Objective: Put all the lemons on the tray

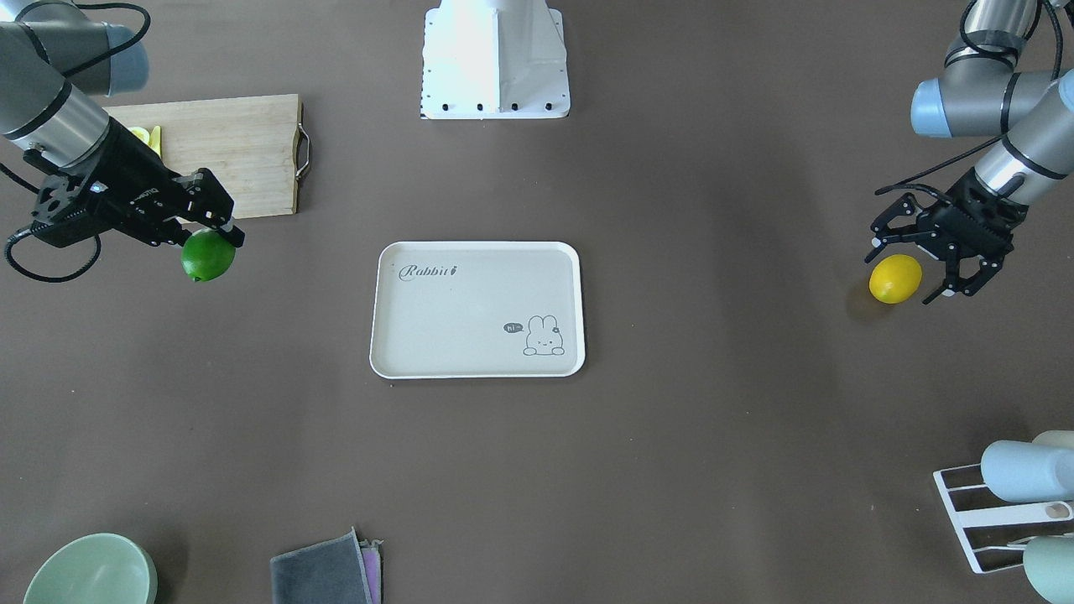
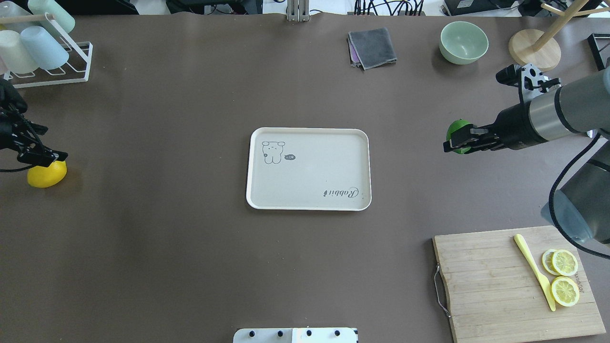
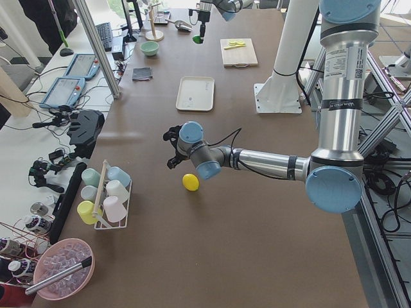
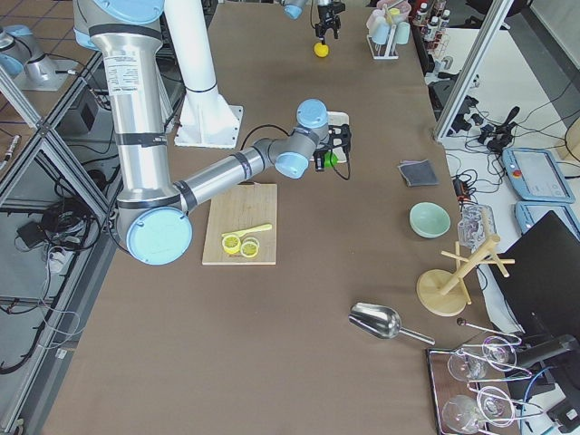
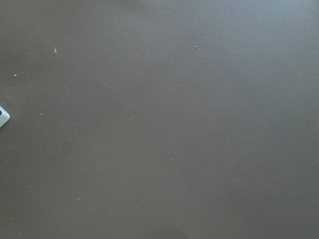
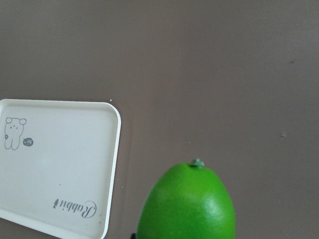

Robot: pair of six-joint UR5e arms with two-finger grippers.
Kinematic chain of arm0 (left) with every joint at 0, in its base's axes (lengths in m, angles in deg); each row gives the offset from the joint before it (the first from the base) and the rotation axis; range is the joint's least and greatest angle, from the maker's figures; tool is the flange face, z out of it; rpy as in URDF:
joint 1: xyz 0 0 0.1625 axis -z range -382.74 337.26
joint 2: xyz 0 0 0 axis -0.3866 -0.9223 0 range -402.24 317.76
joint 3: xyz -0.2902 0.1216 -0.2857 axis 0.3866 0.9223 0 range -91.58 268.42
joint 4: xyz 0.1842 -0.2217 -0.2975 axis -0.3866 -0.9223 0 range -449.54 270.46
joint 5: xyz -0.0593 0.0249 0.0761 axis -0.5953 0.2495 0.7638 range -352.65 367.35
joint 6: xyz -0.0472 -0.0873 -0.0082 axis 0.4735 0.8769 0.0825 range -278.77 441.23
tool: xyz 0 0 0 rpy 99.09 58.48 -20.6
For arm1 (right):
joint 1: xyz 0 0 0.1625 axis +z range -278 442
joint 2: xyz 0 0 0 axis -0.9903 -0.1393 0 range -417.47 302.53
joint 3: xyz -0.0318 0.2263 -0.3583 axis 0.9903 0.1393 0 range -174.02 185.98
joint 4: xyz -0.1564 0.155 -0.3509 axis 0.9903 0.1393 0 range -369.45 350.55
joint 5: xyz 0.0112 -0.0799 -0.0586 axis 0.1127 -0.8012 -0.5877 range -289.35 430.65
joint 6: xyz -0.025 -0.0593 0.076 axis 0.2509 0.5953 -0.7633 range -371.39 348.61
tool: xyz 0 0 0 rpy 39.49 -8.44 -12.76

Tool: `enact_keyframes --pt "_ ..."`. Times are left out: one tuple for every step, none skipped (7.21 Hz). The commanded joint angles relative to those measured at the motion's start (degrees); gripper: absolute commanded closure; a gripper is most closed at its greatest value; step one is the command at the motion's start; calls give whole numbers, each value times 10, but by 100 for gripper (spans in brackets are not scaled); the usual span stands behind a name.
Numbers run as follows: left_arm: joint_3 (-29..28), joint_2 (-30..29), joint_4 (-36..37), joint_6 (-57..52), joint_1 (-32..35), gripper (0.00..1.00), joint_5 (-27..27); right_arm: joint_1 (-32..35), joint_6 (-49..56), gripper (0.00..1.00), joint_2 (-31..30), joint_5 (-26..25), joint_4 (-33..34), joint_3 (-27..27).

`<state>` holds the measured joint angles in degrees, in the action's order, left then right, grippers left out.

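Note:
The glossy green lemon (image 1: 208, 257) is held in my right gripper (image 1: 216, 236), shut on it above the table, to the side of the beige "Rabbit" tray (image 1: 470, 310). It fills the bottom of the right wrist view (image 6: 187, 204), with the tray (image 6: 60, 164) at the left. The yellow lemon (image 1: 894, 278) lies on the table at the far end from the green one. My left gripper (image 1: 906, 273) is open, its fingers spread just over that lemon. The left wrist view shows only bare table. The tray (image 2: 310, 176) holds nothing.
A wooden cutting board (image 2: 500, 286) with lemon slices (image 2: 564, 276) and a yellow knife (image 2: 533, 269) lies near my right arm. A green bowl (image 2: 463, 42), a grey cloth (image 2: 372, 46), a cup rack (image 2: 43, 47) and a wooden stand (image 2: 533, 50) line the far edge.

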<state>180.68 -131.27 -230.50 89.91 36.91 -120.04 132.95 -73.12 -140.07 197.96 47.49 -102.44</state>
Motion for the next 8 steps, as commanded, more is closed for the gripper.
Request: enact_keyframes --pt "-2 29 -16 -2 -21 3 -1 -16 -21 100 41 -19 45 2" --pt "-31 29 -50 -2 -22 3 -1 -21 -22 100 49 -23 46 4" --pt "-84 24 -102 -2 -23 3 -1 -26 -22 100 55 -25 53 4" --pt "-112 20 -132 -2 -23 3 0 -40 -22 100 66 -43 61 4" --pt "-116 20 -133 -2 -24 3 1 -53 -26 100 74 -62 67 5" --pt "-119 20 -134 -2 -24 3 0 -60 -43 100 78 -65 67 5" --pt "-119 22 -134 1 -24 13 0 -63 -45 100 78 -66 67 5" --pt "-118 22 -133 4 -24 95 -1 -63 -45 100 78 -67 67 4"
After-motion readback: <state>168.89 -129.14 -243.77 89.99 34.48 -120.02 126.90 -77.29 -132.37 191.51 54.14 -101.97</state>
